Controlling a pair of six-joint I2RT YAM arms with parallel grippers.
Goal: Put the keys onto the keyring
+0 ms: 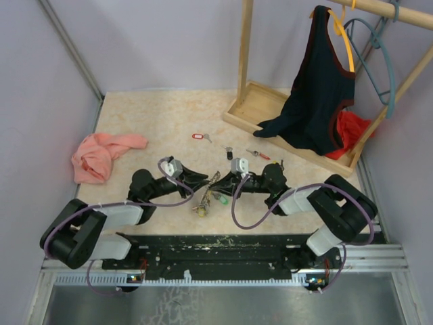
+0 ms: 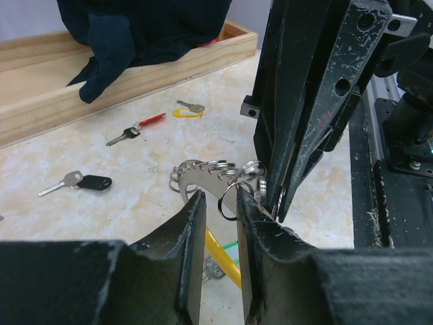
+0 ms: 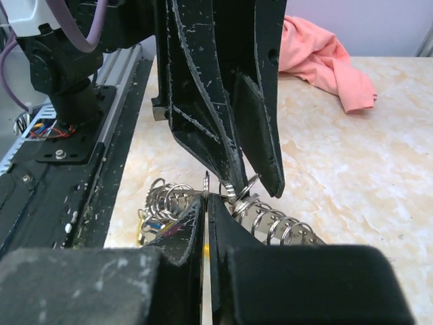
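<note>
Midway along the near side of the tabletop (image 1: 155,115), the keyring (image 2: 211,169) is held between both arms. The right gripper (image 3: 207,203) is seen with its jaws pressed fully together on the ring's thin wire. The left gripper (image 2: 220,196) is shown facing it, jaws parted only narrowly around a small loop of the same ring. A bunch of tagged keys (image 1: 203,205) is seen trailing from the ring toward the arms' bases, a green tag among them. Four more keys are left loose farther back. A red-tagged key (image 1: 198,137) is set apart on its own. A black-tagged key (image 2: 91,183), a black-headed key (image 2: 125,135) with a red tag and a yellow-tagged key (image 2: 186,112) are scattered before the wooden tray (image 2: 40,101). A pink cloth (image 1: 101,154) is bunched at the left.
</note>
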